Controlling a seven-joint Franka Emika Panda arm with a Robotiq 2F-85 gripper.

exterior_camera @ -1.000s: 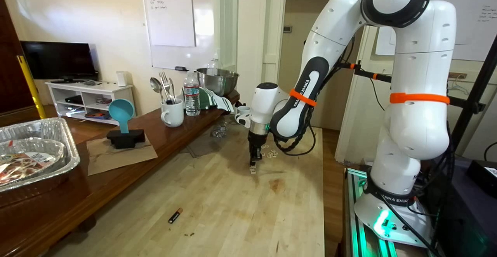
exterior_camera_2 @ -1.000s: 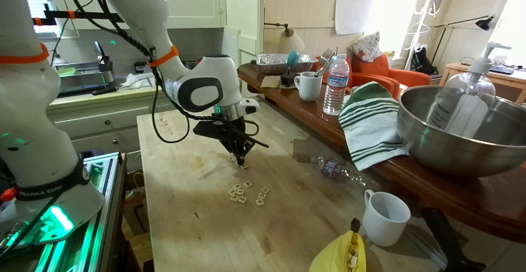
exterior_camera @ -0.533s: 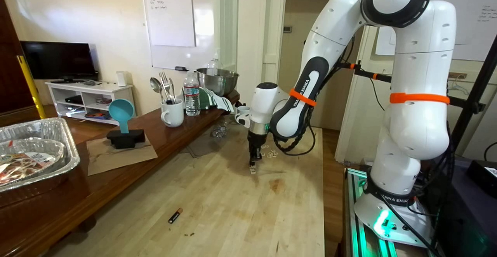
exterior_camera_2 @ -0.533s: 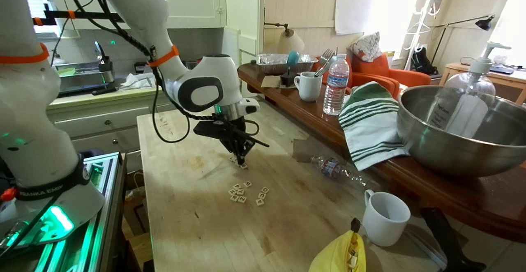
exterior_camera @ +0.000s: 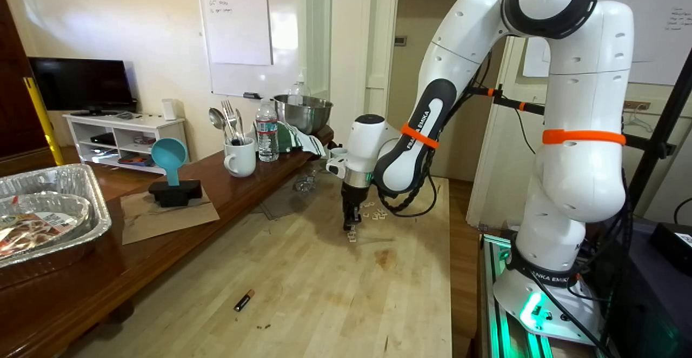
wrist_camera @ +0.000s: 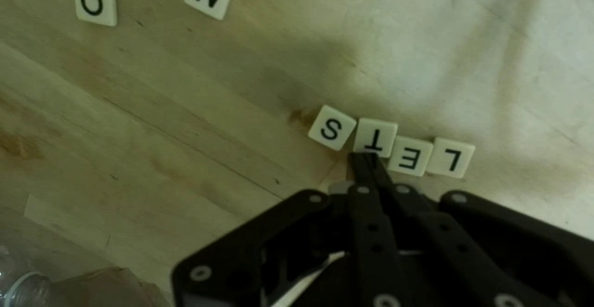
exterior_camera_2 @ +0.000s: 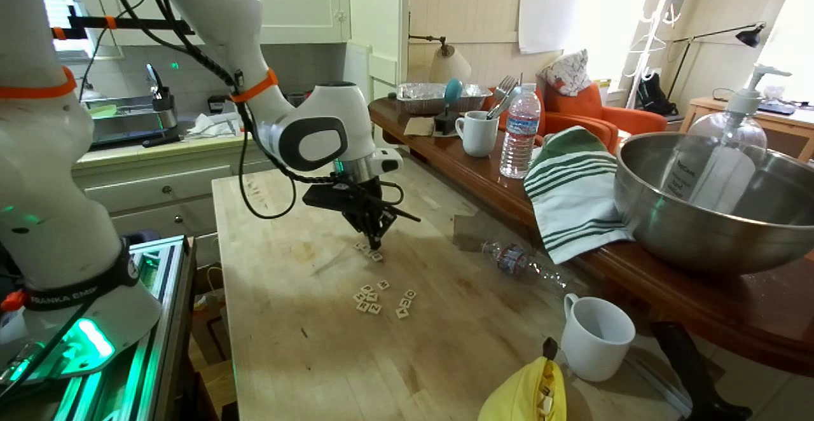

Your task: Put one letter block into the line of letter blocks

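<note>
While the line of letter tiles [wrist_camera: 388, 134] spells LETS, it bends at the T tile [wrist_camera: 373, 135]. To its right in the wrist view run the E tile [wrist_camera: 410, 156] and L tile [wrist_camera: 450, 157], slightly lower; just left, skewed, lies the S tile [wrist_camera: 332, 127], probably the one to be fitted in. The gripper [wrist_camera: 364, 156], jaws together with nothing between them, stands at the T tile's lower edge, though contact is hard to judge. It faces the line's long flank, not its S end, so squaring the S tile likely calls for a leftward move. The Panda arm [exterior_camera: 459, 39] reaches out bent, its wrist pointing down near the T tile.
</note>
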